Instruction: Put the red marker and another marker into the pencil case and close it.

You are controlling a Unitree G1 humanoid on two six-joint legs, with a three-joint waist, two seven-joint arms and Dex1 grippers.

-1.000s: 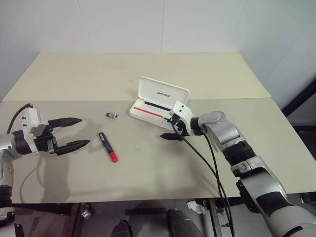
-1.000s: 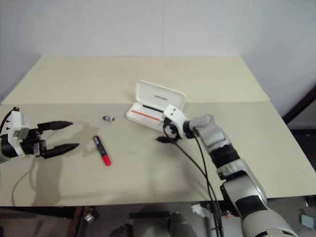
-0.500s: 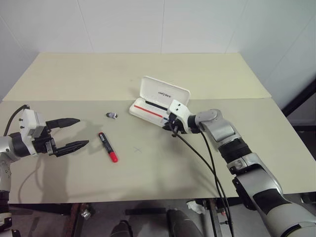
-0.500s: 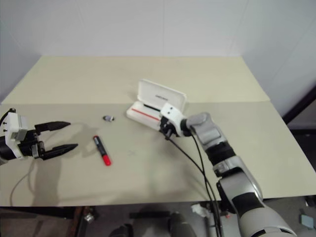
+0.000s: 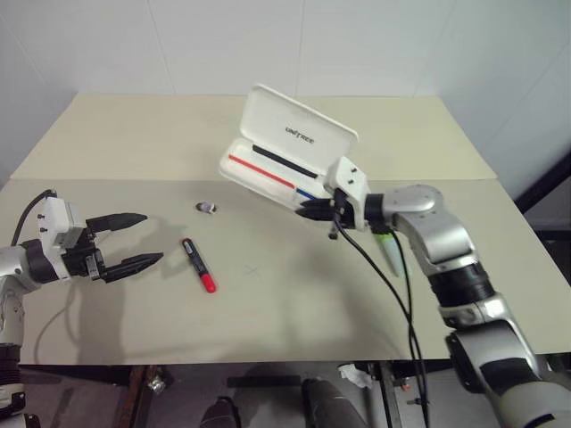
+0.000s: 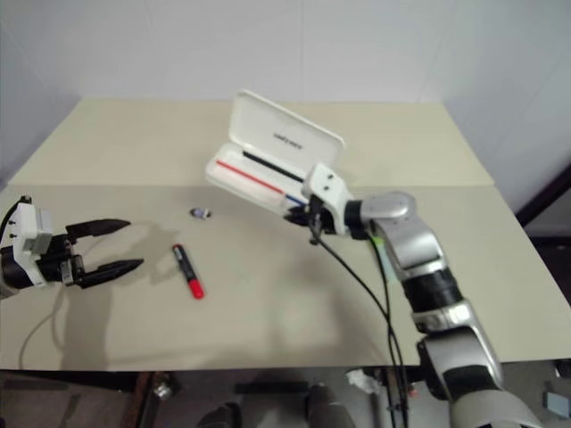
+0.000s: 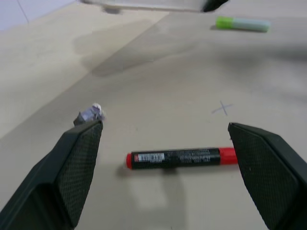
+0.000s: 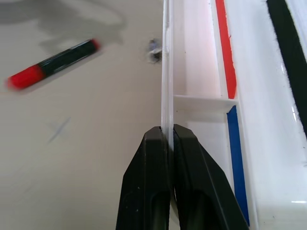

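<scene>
white plastic case (image 5: 284, 152) pinched by its front wall in the right gripper (image 5: 314, 209), jaws clamped flat on that thin wall with nothing else between them; carried clear of the table (image 5: 268, 294), shadow falling on the board beneath, lid open and tipped up and back; probably held by that wall because no other part is thin enough for a narrow pinch, and because holding it there leaves the tray open for loading; long axis running from the far left down toward the gripper at the near right, open tray facing up and toward the camera, red and blue stripe along its floor; tray looks bare, no marker inside.

red marker (image 5: 195, 265) flat on the table just right of the left gripper (image 5: 130, 239), long axis running near to far, red cap at the near end, black barrel pointing away; left gripper level, jaws spread wide and holding nothing, the marker lying between the fingers in the wrist view but ahead of them, likely lined up for a pick.

green marker (image 5: 391, 252) flat on the table under the right forearm, well apart from the red one, one end toward the near edge; small grey cap (image 5: 205, 208) lying loose between red marker and case.

both markers not yet in; closing not yet possible.
</scene>
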